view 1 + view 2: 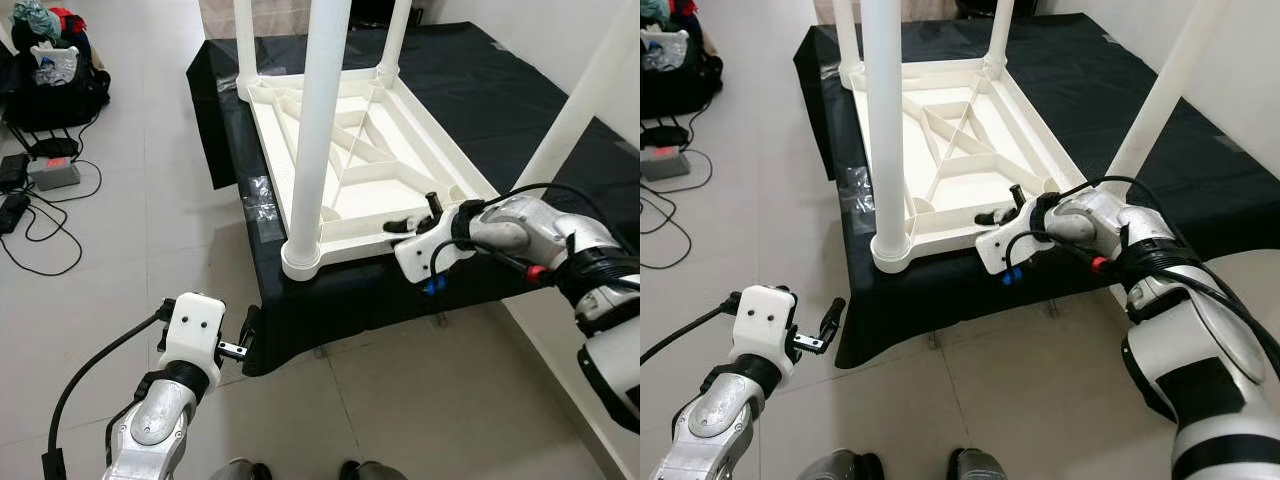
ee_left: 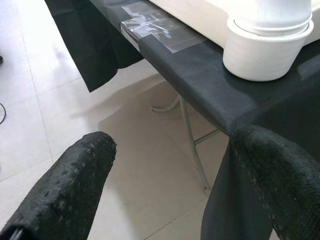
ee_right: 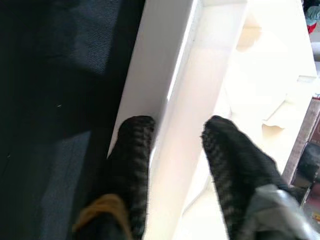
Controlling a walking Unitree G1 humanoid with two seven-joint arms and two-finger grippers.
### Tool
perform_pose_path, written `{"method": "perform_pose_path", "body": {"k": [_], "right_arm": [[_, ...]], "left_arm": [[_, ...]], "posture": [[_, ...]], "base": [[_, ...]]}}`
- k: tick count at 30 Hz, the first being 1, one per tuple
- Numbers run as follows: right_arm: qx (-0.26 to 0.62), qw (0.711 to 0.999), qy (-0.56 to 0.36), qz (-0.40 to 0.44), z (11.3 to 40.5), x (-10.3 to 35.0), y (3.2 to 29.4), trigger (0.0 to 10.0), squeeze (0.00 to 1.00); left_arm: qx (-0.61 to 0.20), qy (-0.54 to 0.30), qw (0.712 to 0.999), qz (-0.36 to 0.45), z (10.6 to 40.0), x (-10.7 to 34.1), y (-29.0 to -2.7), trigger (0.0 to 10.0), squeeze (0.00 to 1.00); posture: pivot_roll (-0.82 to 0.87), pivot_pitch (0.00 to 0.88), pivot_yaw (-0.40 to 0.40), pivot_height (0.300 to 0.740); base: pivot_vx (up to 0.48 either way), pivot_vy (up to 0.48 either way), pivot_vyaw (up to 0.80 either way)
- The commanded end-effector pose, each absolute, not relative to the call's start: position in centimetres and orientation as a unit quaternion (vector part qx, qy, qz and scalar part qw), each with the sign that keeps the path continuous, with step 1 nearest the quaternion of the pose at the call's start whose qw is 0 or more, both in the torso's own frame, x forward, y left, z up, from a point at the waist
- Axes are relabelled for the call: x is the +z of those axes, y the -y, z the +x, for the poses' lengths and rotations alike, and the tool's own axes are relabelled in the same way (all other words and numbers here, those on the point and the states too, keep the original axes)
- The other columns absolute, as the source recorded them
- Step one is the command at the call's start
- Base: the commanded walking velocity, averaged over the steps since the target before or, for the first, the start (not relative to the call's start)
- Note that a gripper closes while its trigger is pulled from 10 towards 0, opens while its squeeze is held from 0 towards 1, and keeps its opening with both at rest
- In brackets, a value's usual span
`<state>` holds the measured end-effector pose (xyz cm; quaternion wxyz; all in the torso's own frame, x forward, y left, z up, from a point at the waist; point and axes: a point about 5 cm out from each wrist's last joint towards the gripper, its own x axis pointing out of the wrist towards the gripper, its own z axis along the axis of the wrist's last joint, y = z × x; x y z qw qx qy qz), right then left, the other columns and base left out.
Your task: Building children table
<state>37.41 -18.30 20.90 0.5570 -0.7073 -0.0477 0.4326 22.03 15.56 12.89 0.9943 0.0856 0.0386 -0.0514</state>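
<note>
A white children's table (image 1: 405, 165) lies upside down on a black-draped work table (image 1: 340, 292). Three of its white legs stand upright, the nearest one (image 1: 318, 130) at the front left corner. A fourth leg (image 1: 585, 95) stands upright at the front right corner, its foot hidden behind my right arm. My right gripper (image 1: 415, 213) is open, astride the tabletop's near rim (image 3: 165, 75), one finger (image 3: 131, 150) outside and one inside. My left gripper (image 1: 245, 342) hangs open and empty, low by the cloth's front left corner.
Clear tape lies on the cloth left of the tabletop. Bags (image 1: 55, 70), a power brick and cables (image 1: 30, 215) lie on the tiled floor at far left. A white wall (image 1: 620, 30) runs along the right.
</note>
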Motion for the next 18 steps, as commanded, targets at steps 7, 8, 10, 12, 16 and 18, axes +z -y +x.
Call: {"method": "perform_pose_path", "body": {"k": [7, 8, 10, 12, 16, 18], "right_arm": [[0.459, 0.654, 0.010, -0.601, 36.6, 21.1, 19.8, 10.0, 1.00], [0.459, 0.654, 0.010, -0.601, 36.6, 21.1, 19.8, 10.0, 1.00], [0.485, 0.730, -0.021, -0.481, 34.6, 21.3, 21.8, 10.0, 1.00], [0.488, 0.743, -0.020, -0.458, 34.1, 21.4, 22.1, 10.0, 1.00], [0.477, 0.772, -0.012, -0.420, 33.5, 21.6, 22.5, 10.0, 1.00], [0.475, 0.795, -0.015, -0.378, 32.2, 20.3, 22.4, 10.0, 1.00]], "left_arm": [[-0.052, -0.057, 0.993, 0.084, 22.2, 12.1, -15.5, 10.0, 0.00], [-0.052, -0.057, 0.993, 0.084, 22.2, 12.1, -15.5, 10.0, 0.00], [-0.056, -0.052, 0.994, 0.080, 22.5, 12.0, -15.4, 10.0, 0.00], [-0.057, -0.051, 0.994, 0.078, 22.6, 11.9, -15.3, 10.0, 0.00], [-0.061, -0.046, 0.994, 0.074, 22.9, 12.0, -15.2, 10.0, 0.00], [-0.071, -0.042, 0.994, 0.069, 23.3, 12.0, -15.1, 10.0, 0.00]], "posture": [[-0.04, 0.114, -0.051, 0.740], [-0.04, 0.114, -0.051, 0.740], [-0.06, 0.092, -0.051, 0.740], [-0.06, 0.090, -0.051, 0.740], [-0.07, 0.073, -0.050, 0.740], [-0.08, 0.053, -0.053, 0.740]], "base": [[0.000, 0.000, 0.00], [0.000, 0.000, 0.00], [0.000, 0.000, 0.00], [0.000, 0.000, 0.00], [0.000, 0.000, 0.00], [0.000, 0.000, 0.00]]}}
